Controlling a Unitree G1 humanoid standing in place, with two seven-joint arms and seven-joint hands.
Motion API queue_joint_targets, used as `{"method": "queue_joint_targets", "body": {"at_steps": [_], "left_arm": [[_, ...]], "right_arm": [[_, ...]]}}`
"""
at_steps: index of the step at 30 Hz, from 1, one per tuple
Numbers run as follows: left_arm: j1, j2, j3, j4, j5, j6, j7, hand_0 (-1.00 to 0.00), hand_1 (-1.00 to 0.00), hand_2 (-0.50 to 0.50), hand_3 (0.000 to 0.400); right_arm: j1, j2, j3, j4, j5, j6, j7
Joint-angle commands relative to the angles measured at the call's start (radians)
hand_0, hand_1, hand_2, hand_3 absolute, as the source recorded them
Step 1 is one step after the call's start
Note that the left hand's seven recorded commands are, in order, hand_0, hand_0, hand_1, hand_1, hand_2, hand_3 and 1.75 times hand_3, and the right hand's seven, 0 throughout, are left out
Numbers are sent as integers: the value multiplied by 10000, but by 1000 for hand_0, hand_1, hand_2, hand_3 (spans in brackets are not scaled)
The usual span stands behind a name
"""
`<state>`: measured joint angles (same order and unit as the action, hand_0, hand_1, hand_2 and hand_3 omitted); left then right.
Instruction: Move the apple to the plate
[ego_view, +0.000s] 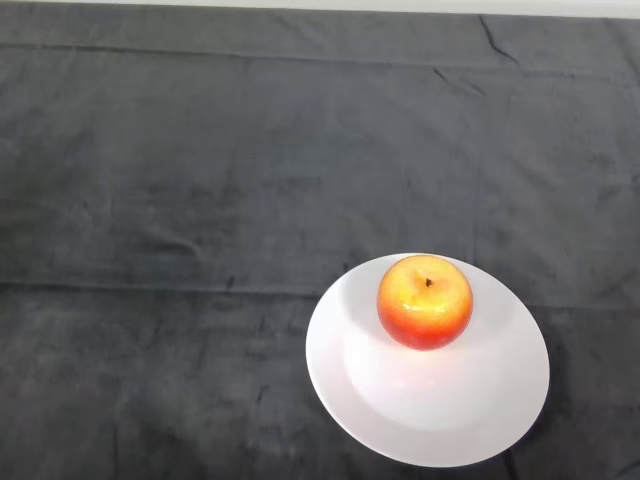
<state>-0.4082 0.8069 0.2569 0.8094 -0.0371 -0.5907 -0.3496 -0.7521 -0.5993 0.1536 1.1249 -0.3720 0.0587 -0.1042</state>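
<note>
Upright, red-yellow apple (425, 301) on white plate (428, 400), stem end facing up, toward plate's far side, dark cloth (200, 200) beneath

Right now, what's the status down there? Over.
No robot hand in sight. Apple sitting on the white plate, stem up. Dark cloth around it, nothing in the way. Over.

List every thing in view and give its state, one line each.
apple: upright with its stem pit facing up, resting on the plate, toward the far side of it.
white plate: flat on the cloth, right way up, holding the apple only.
dark cloth: spread over the table, with a few creases and a fold line running across it.
</note>
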Motion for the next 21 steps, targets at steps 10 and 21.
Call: {"method": "queue_joint_targets", "body": {"at_steps": [10,21], "left_arm": [[232,1126,943,1596,-598,-736,-120,0,0,0,0],[441,1585,1849,2769,-1268,-1018,-180,0,0,0,0]], "right_arm": [[338,-80,-85,204,54,26,57],[293,-77,-74,292,44,-13,44]]}}
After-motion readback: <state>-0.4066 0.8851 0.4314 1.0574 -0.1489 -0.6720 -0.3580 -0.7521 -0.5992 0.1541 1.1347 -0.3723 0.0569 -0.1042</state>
